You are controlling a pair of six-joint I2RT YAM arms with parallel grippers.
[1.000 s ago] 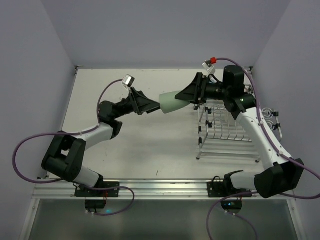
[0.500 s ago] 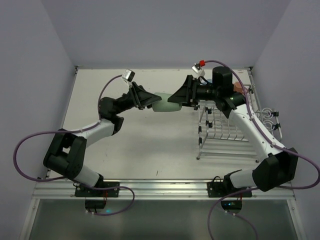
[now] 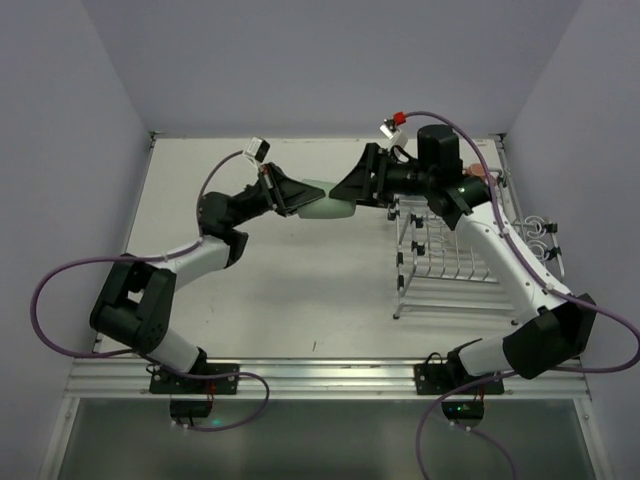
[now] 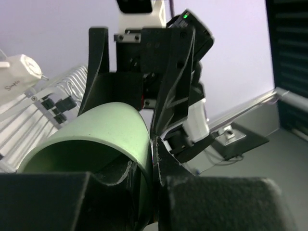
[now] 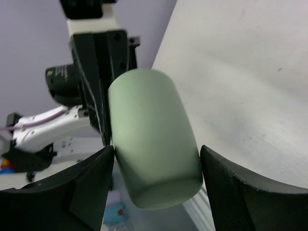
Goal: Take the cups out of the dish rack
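Note:
A pale green cup [image 3: 325,206] hangs on its side above the table, between the two arms. My left gripper [image 3: 310,202] is shut on its rim, one finger inside the mouth and one outside, as the left wrist view shows on the cup [image 4: 106,130] and the gripper [image 4: 144,168]. My right gripper [image 3: 342,192] is open around the cup's base [image 5: 149,130], its fingers [image 5: 91,183] standing at either side. The silver wire dish rack [image 3: 450,265] stands at the right, under the right arm. A salmon-pink cup [image 3: 476,173] peeks out at the rack's far end.
The white table [image 3: 290,290] ends at pale lilac-grey walls on the left, right and back. Purple cables loop off both arms near the front rail [image 3: 320,375]. The rack's wires [image 4: 62,91] show behind the right gripper in the left wrist view.
The left gripper has moved onto the cup's rim and shut on it. The right jaws have widened off the cup's base. The cup has shifted a little to the left.

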